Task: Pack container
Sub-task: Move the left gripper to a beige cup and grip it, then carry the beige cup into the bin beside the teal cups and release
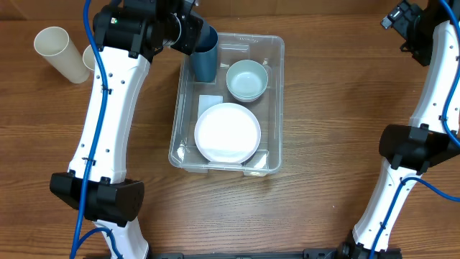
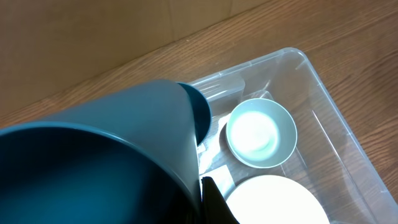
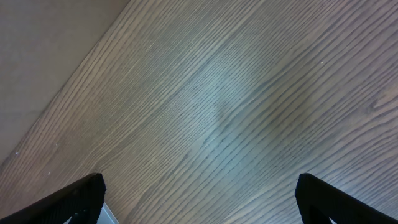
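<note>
The clear container (image 1: 277, 108) sits mid-table. It holds a white plate (image 1: 228, 132) at the front and a pale green bowl (image 1: 246, 79) at the back right. My left gripper (image 1: 192, 36) is shut on a dark teal cup (image 1: 204, 57) and holds it over the container's back left corner. In the left wrist view the teal cup (image 2: 106, 155) fills the left side, with the bowl (image 2: 261, 132), the plate (image 2: 273, 202) and the container's rim (image 2: 336, 93) beyond it. My right gripper (image 3: 199, 199) is open and empty over bare wood, at the far right in the overhead view (image 1: 402, 18).
Two cream cups (image 1: 61, 52) lie at the table's back left, one partly hidden behind my left arm. A white label (image 1: 210, 101) shows on the container's bottom. The right arm's base (image 1: 413, 147) stands right of the container.
</note>
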